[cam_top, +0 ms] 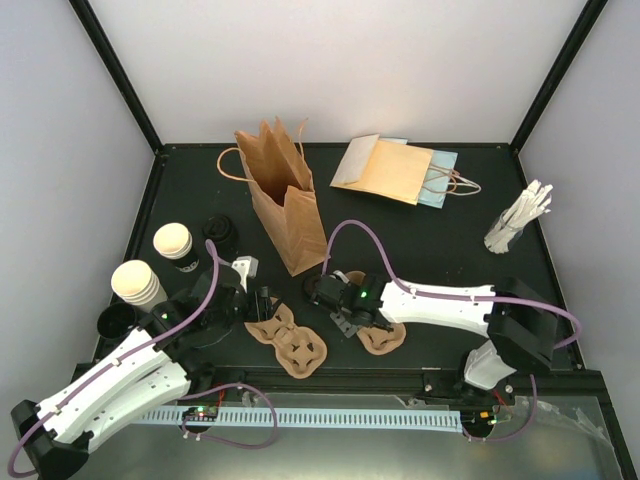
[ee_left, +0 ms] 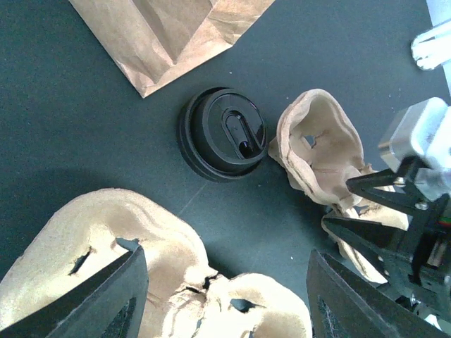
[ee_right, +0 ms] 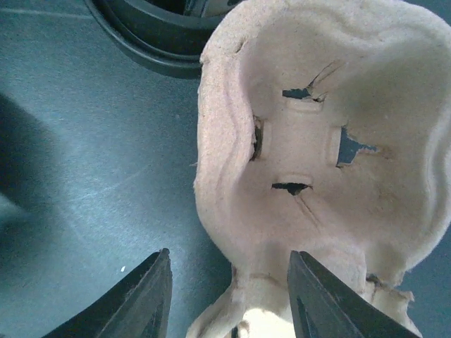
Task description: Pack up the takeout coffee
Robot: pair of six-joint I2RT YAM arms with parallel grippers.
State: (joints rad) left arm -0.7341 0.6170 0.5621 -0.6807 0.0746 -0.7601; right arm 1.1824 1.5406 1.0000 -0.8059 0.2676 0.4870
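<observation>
Find one paper cup (cam_top: 172,241) and a second paper cup (cam_top: 137,281) upright at the table's (cam_top: 420,250) left, outside the carriers. Note left gripper (ee_left: 225,267) spread wide, empty, above one pulp carrier (ee_left: 91,239); right gripper (ee_right: 229,257) parted astride the other pulp carrier's (ee_right: 310,141) edge, unclamped.

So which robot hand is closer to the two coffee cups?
The left hand. It hangs just right of the cups, over a cardboard cup tray. The right hand is farther right, beyond the black lid, at the other tray piece.
</observation>
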